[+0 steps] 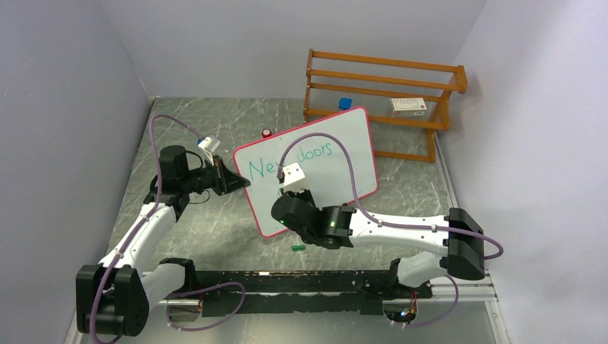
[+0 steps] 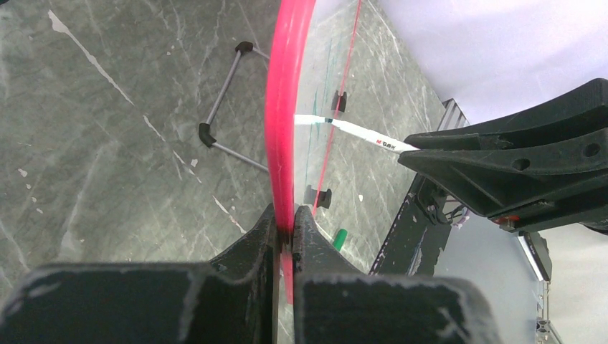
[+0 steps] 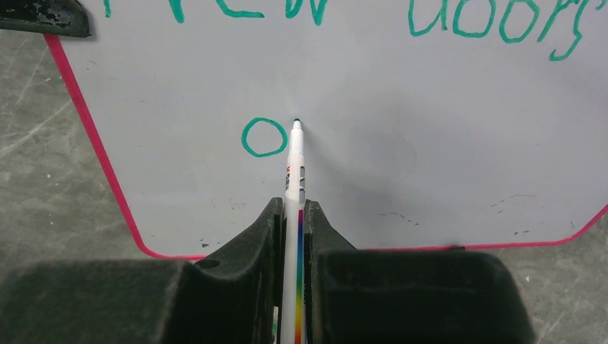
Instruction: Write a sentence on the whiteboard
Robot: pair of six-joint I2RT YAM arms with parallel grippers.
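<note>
Clamps the left gripper on the pink-red left rim of the whiteboard, fingers pinched against both faces. Stands the board tilted on the grey marbled table, in front of a wooden rack. Holds a white marker in the right gripper, jaws closed on its barrel, tip at the board's face just right of a lone green "o". Shows "New doors" as the top line of the sentence. Shows a green cap on the table near the board's lower edge.
</note>
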